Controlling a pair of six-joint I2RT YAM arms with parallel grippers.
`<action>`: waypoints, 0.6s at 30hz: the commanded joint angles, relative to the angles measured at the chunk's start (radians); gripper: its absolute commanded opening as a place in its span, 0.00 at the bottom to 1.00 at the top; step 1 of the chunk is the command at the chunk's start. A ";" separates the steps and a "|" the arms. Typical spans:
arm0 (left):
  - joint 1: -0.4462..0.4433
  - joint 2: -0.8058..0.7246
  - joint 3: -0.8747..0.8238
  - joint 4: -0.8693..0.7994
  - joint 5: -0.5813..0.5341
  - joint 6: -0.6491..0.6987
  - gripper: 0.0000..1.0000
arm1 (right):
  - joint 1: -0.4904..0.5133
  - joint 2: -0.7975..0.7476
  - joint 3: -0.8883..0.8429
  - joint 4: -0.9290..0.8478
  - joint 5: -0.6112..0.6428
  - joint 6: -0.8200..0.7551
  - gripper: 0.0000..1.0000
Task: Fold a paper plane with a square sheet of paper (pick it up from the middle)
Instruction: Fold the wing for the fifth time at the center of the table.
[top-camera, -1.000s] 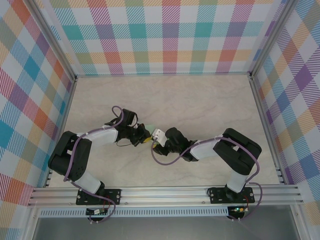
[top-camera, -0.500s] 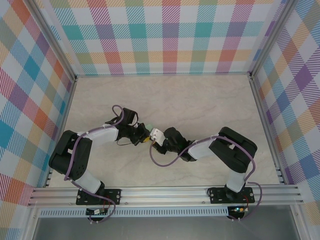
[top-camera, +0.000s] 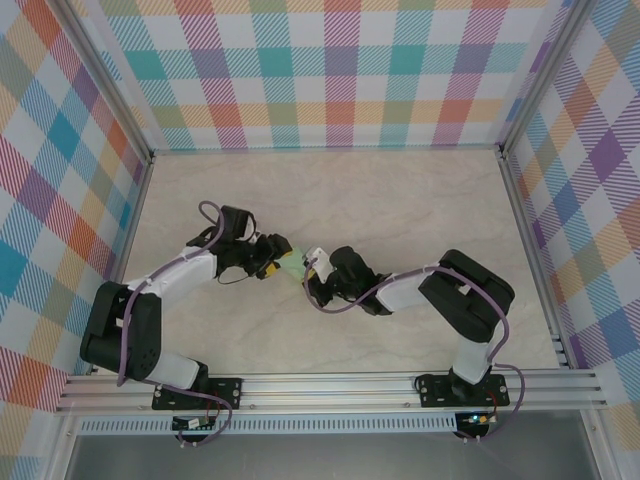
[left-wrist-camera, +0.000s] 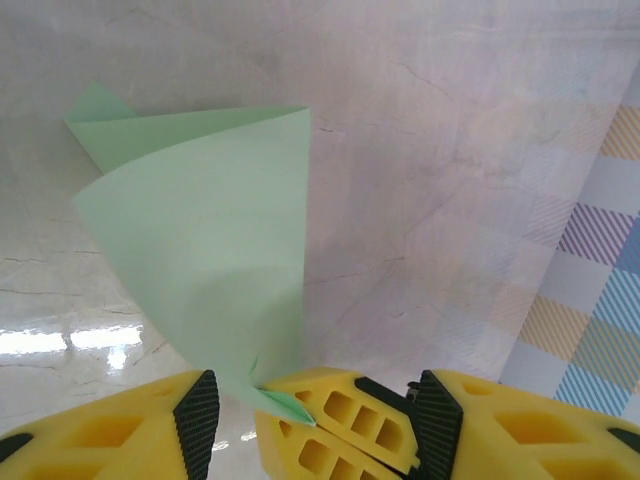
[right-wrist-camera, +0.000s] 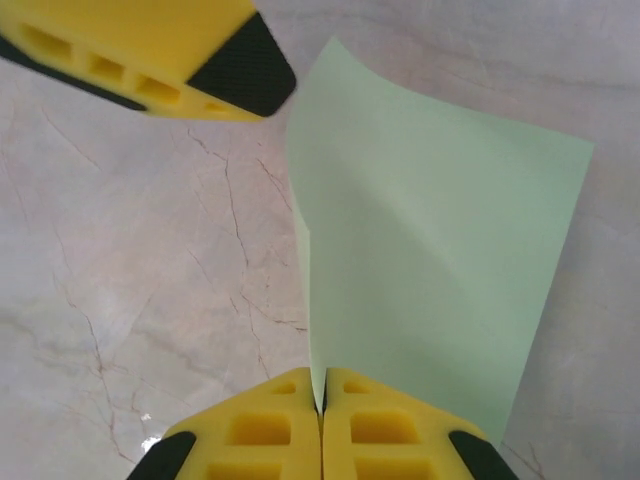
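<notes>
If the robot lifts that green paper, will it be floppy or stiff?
Probably floppy: the green paper curves where the right tool pinches its edge. It is likely very light, since that small pinch seems to hold it up. It may crease easily; a folded corner shows.

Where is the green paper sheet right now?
In the top view, the paper sheet is just left of the table centre, pinched at one edge by the right tool, with the open left tool beside it.
</notes>
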 joint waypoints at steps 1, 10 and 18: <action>0.012 -0.037 -0.031 -0.013 -0.022 0.024 0.58 | -0.028 0.027 0.037 -0.036 -0.115 0.186 0.00; 0.010 -0.071 -0.136 0.090 -0.007 0.019 0.59 | -0.056 0.071 0.077 -0.037 -0.200 0.380 0.00; 0.007 -0.065 -0.183 0.162 0.014 0.020 0.59 | -0.085 0.083 0.085 -0.010 -0.264 0.494 0.00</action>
